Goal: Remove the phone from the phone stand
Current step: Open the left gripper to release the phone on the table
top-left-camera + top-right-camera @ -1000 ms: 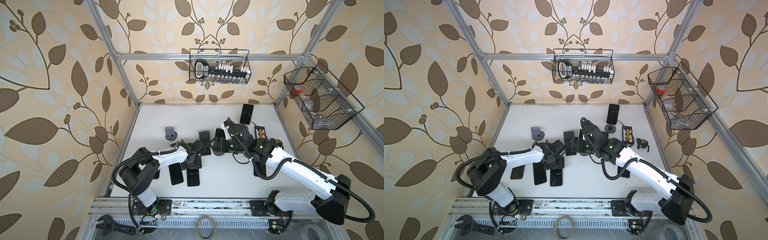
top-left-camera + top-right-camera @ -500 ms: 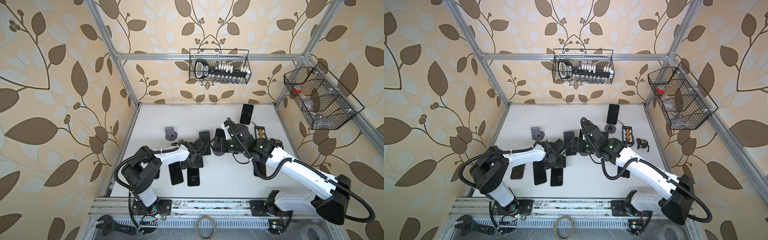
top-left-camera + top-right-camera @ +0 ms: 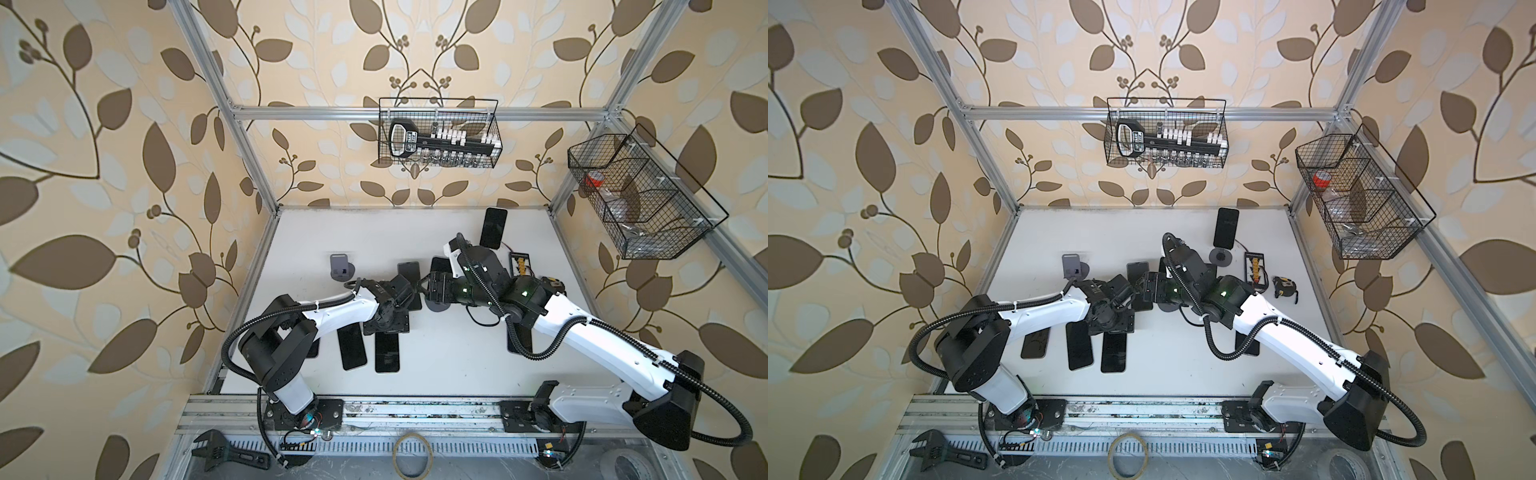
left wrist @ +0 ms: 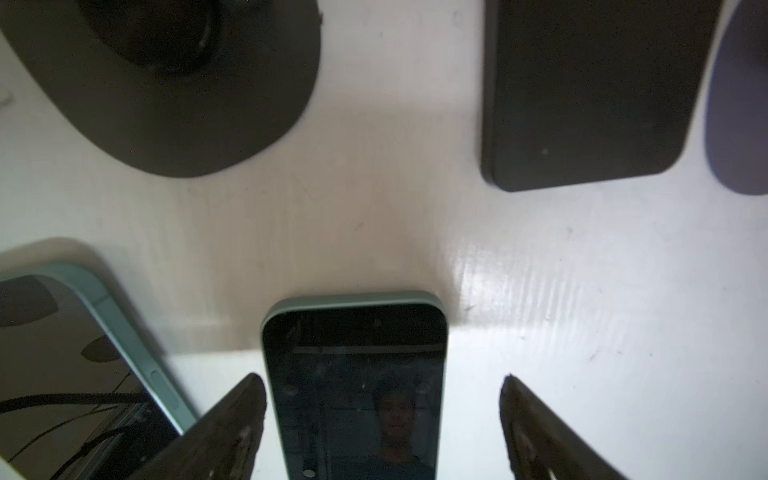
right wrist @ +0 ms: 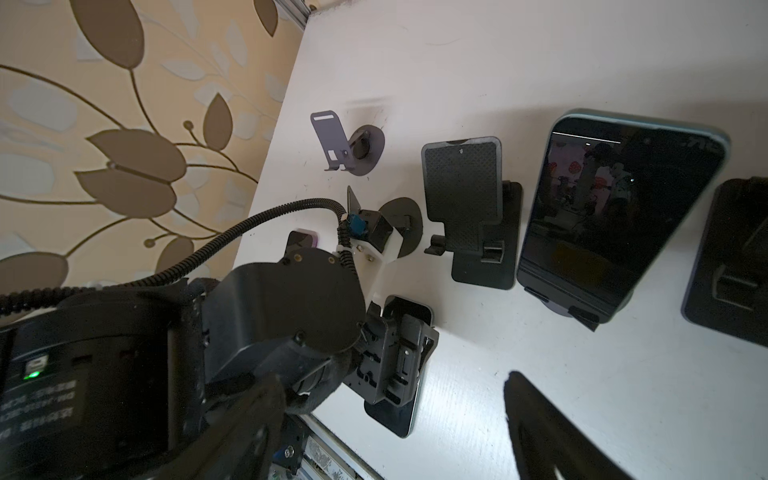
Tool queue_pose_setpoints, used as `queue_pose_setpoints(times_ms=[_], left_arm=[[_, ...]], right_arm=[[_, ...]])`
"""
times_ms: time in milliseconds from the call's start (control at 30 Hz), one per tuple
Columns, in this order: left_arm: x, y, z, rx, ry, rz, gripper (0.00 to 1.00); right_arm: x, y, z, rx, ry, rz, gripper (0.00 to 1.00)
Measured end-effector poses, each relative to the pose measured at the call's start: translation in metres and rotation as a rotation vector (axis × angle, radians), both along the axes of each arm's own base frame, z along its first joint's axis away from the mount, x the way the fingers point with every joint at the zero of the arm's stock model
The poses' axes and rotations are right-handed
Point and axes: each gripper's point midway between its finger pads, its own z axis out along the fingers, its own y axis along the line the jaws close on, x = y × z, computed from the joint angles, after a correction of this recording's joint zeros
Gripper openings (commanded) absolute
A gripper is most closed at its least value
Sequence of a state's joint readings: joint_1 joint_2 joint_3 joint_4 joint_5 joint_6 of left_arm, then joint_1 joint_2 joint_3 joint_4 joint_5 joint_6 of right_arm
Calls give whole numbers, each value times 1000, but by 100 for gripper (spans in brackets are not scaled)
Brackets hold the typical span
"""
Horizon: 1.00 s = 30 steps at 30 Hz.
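One phone point(image 4: 353, 386) flat on table point(image 4: 374, 232), apart from stand point(image 4: 187, 124), lying between parted jaws of left gripper point(image 4: 380, 377), ungripped. Right gripper point(image 5: 390, 380) near, jaws parted, empty.

1. The walls point(image 3: 104, 166) are sandy yellow, with big brown leaves, pale leaves and thin brown stems all over.
2. The table point(image 3: 436, 374) is plain white.
3. The left arm point(image 3: 340, 313) and right arm point(image 3: 582, 336) are white with black joints and black hoses.
4. The phone point(image 4: 353, 374) has a black glass front and a pale green rim.
5. A small stand point(image 3: 338, 266) is grey-purple.
6. The back basket point(image 3: 1167, 99) is black wire — the side basket point(image 3: 1370, 245) too, with a red thing point(image 3: 1322, 178) inside.
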State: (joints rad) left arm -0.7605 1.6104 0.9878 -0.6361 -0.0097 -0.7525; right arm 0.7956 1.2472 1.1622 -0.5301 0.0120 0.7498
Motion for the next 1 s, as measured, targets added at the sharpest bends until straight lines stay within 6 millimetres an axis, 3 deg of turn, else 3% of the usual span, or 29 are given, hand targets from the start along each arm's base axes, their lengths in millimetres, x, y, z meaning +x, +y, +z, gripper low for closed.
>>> queue_pose_setpoints(times_ms=[267,600,1000], left_arm=[[7,-2,39,-68,-112,-34,88],[13,-6,89,-160,-282,-128,84],[23,-11,119,-180,-443,-252,89]], right_arm=[[8,-7,26,45,-87,-51,84],[15,-8,33,72,-113,-96,84],[35,-16,39,95,-153,-227,84]])
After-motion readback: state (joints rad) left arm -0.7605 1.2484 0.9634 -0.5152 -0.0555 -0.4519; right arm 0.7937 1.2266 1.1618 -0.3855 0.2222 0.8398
